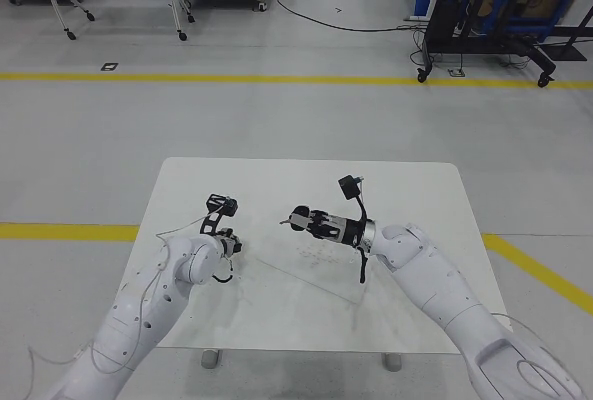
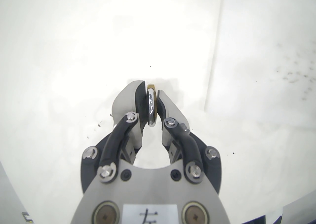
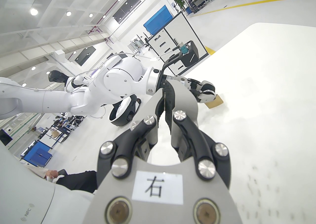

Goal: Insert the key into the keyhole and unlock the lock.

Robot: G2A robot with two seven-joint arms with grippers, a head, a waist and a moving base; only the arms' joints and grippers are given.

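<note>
Pinching the padlock [image 2: 151, 111] on the table [image 1: 406, 190], left gripper [image 2: 150, 92] faces right gripper [image 3: 163, 94], itself pressed together, both well inside the table's edges.

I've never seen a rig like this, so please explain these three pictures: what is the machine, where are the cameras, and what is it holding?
It's a robot with two white arms, each ending in a two-fingered gripper, working at a white table. One picture looks down from above the arms; the other two come from a camera on each wrist. The left gripper is shut on a brass lock with a shiny shackle, down on the table. The right gripper is shut too, pointing towards the lock; whether anything sits between its fingers, I can't tell.
</note>
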